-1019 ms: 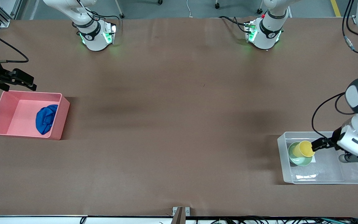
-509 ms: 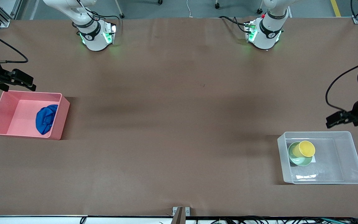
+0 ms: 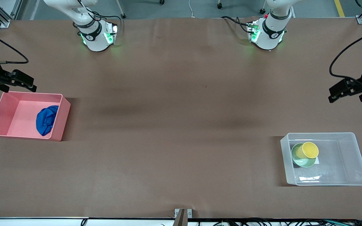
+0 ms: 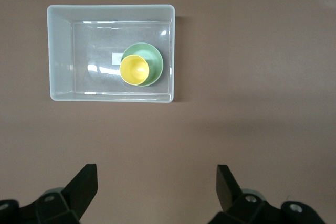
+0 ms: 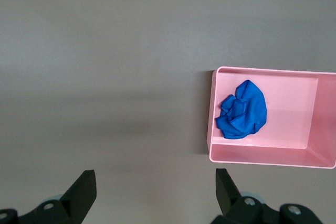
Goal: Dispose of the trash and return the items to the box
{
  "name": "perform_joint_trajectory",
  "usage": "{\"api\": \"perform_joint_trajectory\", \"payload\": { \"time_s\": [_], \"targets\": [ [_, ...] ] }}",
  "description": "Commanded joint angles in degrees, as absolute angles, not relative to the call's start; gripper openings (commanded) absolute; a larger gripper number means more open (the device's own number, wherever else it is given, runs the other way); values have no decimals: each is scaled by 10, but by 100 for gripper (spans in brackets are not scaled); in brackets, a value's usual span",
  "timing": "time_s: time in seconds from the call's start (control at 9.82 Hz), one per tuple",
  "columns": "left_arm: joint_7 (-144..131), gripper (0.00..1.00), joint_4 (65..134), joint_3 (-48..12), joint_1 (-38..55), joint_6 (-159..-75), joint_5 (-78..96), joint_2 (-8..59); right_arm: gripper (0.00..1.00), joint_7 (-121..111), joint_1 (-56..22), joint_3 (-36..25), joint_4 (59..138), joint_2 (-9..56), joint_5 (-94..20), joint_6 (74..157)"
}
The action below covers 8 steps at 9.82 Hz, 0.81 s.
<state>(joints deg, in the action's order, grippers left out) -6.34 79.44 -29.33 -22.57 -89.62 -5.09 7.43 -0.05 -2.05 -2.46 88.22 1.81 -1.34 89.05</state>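
Obstacles stand only at the two ends of the table (image 3: 181,125). At the right arm's end, the pink bin (image 3: 60,121) holds the blue cloth wad (image 3: 46,120) against its wall nearest the table's middle; the remainder of its floor is open from above. At the left arm's end, the clear tub (image 3: 358,157) contains the green bowl (image 3: 303,162) with the yellow cup (image 3: 308,150) in it, crowded toward one end wall; the rest of the tub floor is unobstructed.

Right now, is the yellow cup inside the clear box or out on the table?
Inside. The yellow cup sits in the green bowl within the clear box.
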Motion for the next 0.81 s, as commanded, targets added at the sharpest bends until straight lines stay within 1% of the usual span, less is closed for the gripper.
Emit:
{"api": "perform_joint_trajectory", "payload": {
  "time_s": [0.0,0.2,0.41,0.71],
  "targets": [
    [-57,100,858,-232,-164,-890,-32,28,100,2,-19,-24,882,16,-18,890],
    [-58,100,896,-151,-80,-889,-19,-5,100,2,-19,-24,883,16,-18,889],
    [-62,100,922,-93,-29,-889,-6,-25,100,2,-19,-25,883,17,-18,888],
    [-57,100,917,-87,-28,-889,-4,-24,100,2,-19,-25,883,16,-18,888]
  ]
}}
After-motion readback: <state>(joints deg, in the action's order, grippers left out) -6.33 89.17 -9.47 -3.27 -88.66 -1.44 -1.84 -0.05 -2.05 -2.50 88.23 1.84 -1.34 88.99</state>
